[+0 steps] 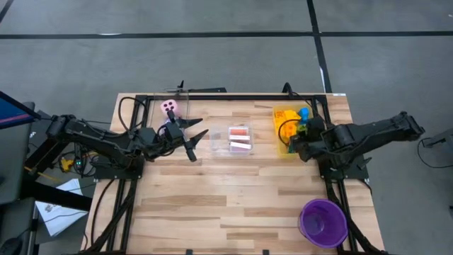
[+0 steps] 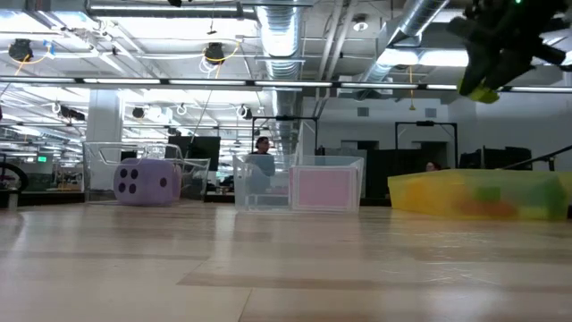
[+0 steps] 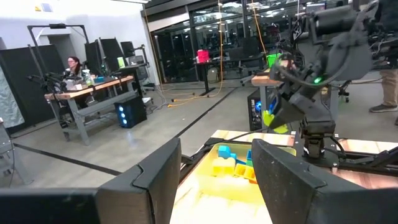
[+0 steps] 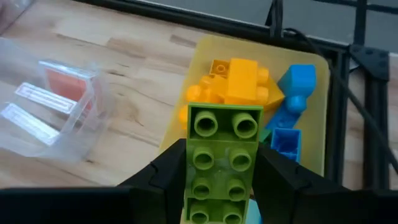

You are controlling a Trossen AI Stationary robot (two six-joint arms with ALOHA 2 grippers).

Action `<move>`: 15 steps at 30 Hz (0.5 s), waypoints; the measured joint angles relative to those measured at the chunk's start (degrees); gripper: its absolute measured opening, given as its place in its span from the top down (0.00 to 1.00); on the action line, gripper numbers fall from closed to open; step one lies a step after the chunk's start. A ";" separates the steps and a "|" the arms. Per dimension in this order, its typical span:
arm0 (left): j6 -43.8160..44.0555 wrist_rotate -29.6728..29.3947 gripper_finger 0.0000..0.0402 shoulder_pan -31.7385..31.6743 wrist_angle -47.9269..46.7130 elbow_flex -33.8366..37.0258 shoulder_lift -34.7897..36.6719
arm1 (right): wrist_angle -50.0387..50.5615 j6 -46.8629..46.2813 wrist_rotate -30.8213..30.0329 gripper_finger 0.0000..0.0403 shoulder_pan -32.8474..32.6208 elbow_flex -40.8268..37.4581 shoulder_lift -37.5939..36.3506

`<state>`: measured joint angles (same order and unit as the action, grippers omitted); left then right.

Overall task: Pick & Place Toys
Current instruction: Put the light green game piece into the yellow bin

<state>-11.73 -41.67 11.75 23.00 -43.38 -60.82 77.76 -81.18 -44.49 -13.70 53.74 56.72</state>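
Right tool [image 4: 221,171] grips green brick [image 4: 221,158] above yellow bin [image 4: 186,99].

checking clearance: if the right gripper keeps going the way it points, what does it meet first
Most likely the yellow bin of bricks: the right gripper, shut on a green brick, points down at the orange bricks there. Depth is uncertain.

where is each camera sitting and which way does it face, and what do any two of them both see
High view: above the table, looking straight down; both arms show, left gripper near the clear bin, right gripper over the yellow bin.
Low view: at table height, looking level into the room; right gripper hangs at top right.
Left wrist view: on the left arm, facing across to the right arm; its own fingers show.
Right wrist view: on the right arm, looking down; its fingers clamp a green brick.
Shared: both wrist views show the yellow bin's bricks.
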 joint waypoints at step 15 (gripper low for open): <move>0.04 0.01 0.52 0.00 0.27 0.00 0.01 | -22.78 18.31 2.92 0.65 14.36 -16.58 -7.40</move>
<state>-11.69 -41.66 11.75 23.28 -43.38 -60.81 54.98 -62.87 -41.57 0.66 37.16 49.32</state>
